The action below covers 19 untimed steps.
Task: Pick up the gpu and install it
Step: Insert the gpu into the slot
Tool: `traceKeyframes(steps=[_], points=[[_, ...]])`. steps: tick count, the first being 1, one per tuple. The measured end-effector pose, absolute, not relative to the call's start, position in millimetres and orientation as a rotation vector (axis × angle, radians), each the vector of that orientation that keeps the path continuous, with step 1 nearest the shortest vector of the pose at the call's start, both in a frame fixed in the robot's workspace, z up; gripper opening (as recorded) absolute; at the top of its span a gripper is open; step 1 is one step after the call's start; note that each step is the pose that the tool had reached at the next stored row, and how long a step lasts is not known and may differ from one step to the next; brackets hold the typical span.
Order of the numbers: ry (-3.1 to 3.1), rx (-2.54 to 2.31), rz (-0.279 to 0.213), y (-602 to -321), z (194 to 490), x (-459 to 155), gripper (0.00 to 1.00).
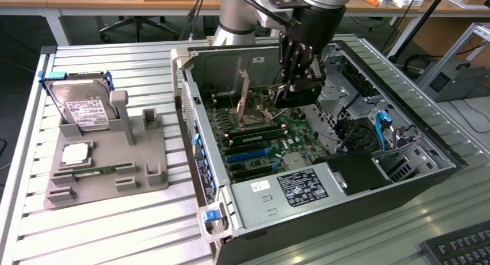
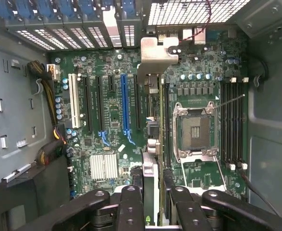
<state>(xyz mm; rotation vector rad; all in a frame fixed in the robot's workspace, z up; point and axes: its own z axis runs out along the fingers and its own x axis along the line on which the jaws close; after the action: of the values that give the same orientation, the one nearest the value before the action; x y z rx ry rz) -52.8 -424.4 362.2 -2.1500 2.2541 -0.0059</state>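
In the exterior view, the arm reaches down from the top into the open computer case (image 1: 337,219), which lies on its side on the slatted table (image 1: 115,230). The gripper (image 1: 300,81) hangs over the green main board (image 1: 260,144), near the far wall of the case. Its fingers are drawn part-way together and clamp the top of the gpu (image 1: 299,97). The gpu stands on edge with its black face turned toward the camera. Its long axis lies roughly level, running toward the exterior view's left, where the case's back wall is. It sits above the board close to the processor socket (image 1: 253,113); whether its lower edge touches a slot cannot be told. Well apart on the exterior view's left, a grey holder (image 1: 146,179) carries a hard drive (image 1: 84,107) standing upright.

In the wrist view, the gripper (image 2: 153,204) has its two black fingers (image 2: 131,207) on either side of the gpu (image 2: 152,144), pressed against its faces. The gpu shows edge-on as a thin strip. Its long axis runs away from the fingers to its silver end bracket (image 2: 157,55), which points at the vented back wall (image 2: 198,12) of the case. The strip lies in line with the card slots, between the blue slot (image 2: 125,103) and the processor socket (image 2: 194,131).
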Motion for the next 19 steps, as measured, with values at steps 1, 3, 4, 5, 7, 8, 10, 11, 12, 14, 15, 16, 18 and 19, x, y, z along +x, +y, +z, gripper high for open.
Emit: traceKeyframes(steps=[1, 3, 4, 5, 7, 8, 10, 11, 12, 14, 15, 16, 18, 19], points=[[2.254, -2.150, -0.006, -424.6, 362.1, -53.0, 0.27], [2.254, -2.150, -0.006, -424.8, 361.8, -53.3, 0.27], [2.254, -2.150, -0.006, -425.1, 361.7, -53.5, 0.27], [2.254, -2.150, -0.006, -425.2, 361.5, -53.8, 0.27], [2.254, -2.150, -0.006, -425.5, 361.3, -54.1, 0.27], [2.254, -2.150, -0.006, -425.6, 361.2, -54.3, 0.27], [2.254, -2.150, -0.006, -425.8, 360.9, -54.5, 0.27], [2.254, -2.150, -0.006, -426.0, 360.8, -54.6, 0.27], [2.254, -2.150, -0.006, -426.1, 360.7, -54.7, 0.27], [2.254, -2.150, -0.006, -426.2, 360.5, -54.8, 0.27], [2.254, -2.150, -0.006, -426.4, 360.3, -54.9, 0.27], [2.254, -2.150, -0.006, -426.5, 360.2, -55.0, 0.27], [2.254, -2.150, -0.006, -426.7, 359.9, -55.2, 0.27], [2.254, -2.150, -0.006, -426.8, 359.7, -55.4, 0.27]])
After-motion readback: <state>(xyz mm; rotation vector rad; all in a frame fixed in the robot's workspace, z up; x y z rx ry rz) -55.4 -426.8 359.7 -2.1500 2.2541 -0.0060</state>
